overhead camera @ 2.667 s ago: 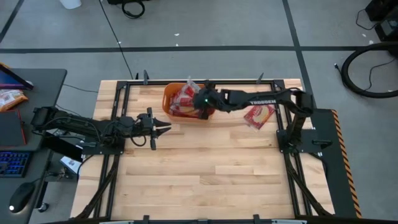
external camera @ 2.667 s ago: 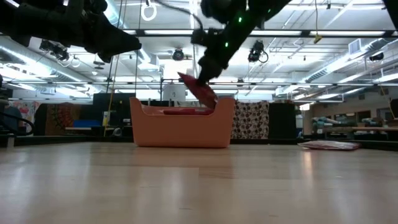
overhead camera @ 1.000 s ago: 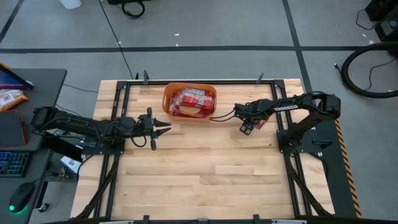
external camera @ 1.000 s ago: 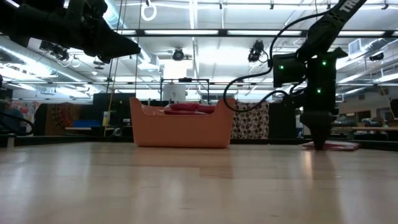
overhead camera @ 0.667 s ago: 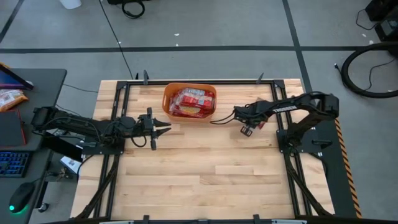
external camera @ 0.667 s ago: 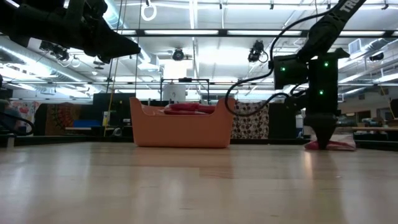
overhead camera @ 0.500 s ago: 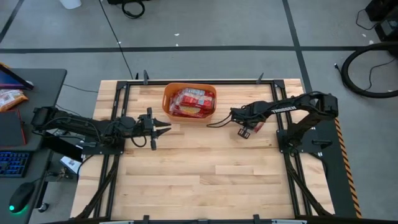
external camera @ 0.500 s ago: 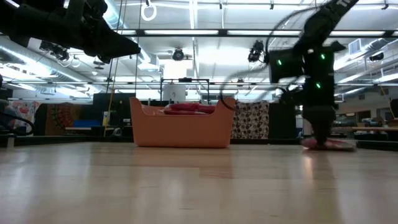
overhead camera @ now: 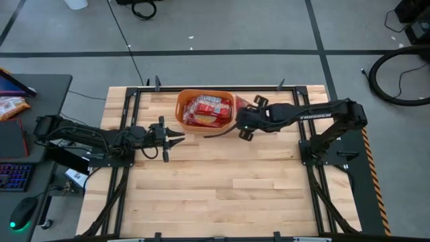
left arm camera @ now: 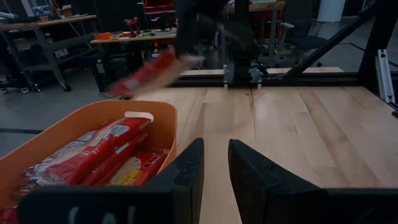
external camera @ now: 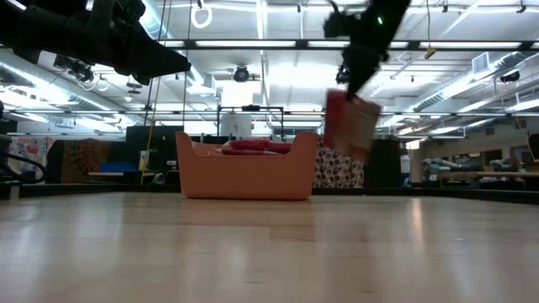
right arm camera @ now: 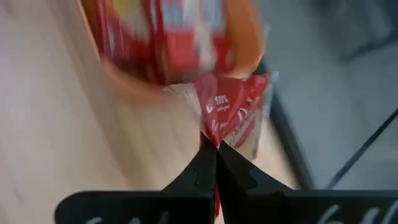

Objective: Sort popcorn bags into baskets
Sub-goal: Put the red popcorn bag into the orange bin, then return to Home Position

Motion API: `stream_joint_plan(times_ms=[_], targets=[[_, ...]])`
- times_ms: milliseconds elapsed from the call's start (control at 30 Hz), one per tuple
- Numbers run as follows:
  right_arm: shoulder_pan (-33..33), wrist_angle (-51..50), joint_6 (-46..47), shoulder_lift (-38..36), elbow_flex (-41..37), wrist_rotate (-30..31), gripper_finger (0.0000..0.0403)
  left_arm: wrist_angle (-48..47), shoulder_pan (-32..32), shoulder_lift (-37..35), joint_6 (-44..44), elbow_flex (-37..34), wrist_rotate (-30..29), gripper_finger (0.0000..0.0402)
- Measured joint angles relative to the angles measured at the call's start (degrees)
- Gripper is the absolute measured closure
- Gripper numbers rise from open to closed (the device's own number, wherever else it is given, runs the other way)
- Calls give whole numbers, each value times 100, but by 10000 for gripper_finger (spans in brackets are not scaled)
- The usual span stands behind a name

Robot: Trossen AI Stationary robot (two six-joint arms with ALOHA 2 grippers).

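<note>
The orange tub (overhead camera: 180, 101) stands near the table's far edge, with several red popcorn packets (overhead camera: 205, 109) lying flat inside it. In the low view they rise just above the tub's (external camera: 246, 172) rim. My right gripper (overhead camera: 245, 121) hovers just right of the tub, shut on one more red packet (external camera: 350, 126). That packet also shows in the left wrist view (left arm camera: 148, 71). My left gripper (overhead camera: 179, 138) waits in the air left of the tub, its fingers a little apart (left arm camera: 216, 165), touching nothing. My right gripper (right arm camera: 215, 144) pinches the red packet between its two fingers at a corner (right arm camera: 214, 132). The fingers come from above, pointing down. The packet is lifted clear of the table and hangs below the fingers, tilted (external camera: 350, 126).
The near half of the wooden table (overhead camera: 222, 195) is open room. Black frame rails (overhead camera: 127, 134) run along the table's left and right sides. A desk with a keyboard (overhead camera: 13, 176) stands beyond the left edge.
My right gripper, which was down on a packet lying on the table right of the tub, has risen with it and swung left toward the tub. The packet is now lifted clear and hangs beside the tub's right wall.
</note>
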Motion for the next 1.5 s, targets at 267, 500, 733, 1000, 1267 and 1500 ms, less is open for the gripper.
stream_joint_plan(times_ms=[267, 500, 733, 1000, 1267, 1500], targets=[[157, 1592, -2286, 5, 596, 62, 398, 32, 2, 0, -2, 0, 0, 324], [-181, 2893, -5006, 587, 600, -1235, 397, 63, 0, -4, -4, 0, 0, 324], [-721, 3844, -6676, 1294, 600, -1699, 397, 62, 1, -4, -4, 0, 0, 324], [-1381, 3046, -6571, 1686, 598, -1740, 368, 60, -1, -4, 2, 0, 0, 324], [-1427, 1990, -5570, 1411, 598, -197, 299, 62, -1, -4, 4, 0, 0, 324], [-856, 1069, -3619, 809, 598, 330, 280, 62, -1, -2, 2, 0, 0, 324]])
